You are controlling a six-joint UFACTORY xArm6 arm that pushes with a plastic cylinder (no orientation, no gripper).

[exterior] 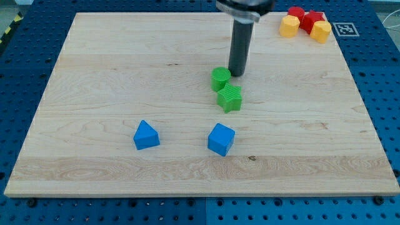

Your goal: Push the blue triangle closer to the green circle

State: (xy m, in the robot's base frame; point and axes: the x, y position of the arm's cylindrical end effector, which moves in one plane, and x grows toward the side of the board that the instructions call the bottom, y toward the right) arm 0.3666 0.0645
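The blue triangle [145, 135] lies on the wooden board [94, 75], left of centre toward the view's bottom. The green circle [220, 79] sits near the board's middle, up and to the right of the triangle. My tip [236, 75] stands just to the right of the green circle, close to it or touching it, and far from the blue triangle. The dark rod rises from it toward the view's top.
A green star-shaped block [230, 98] lies just below the green circle. A blue cube [221, 139] sits right of the triangle. Two yellow [289, 25] [320, 30] and two red blocks [296, 12] [312, 20] cluster at the top right corner, next to a marker tag [344, 29].
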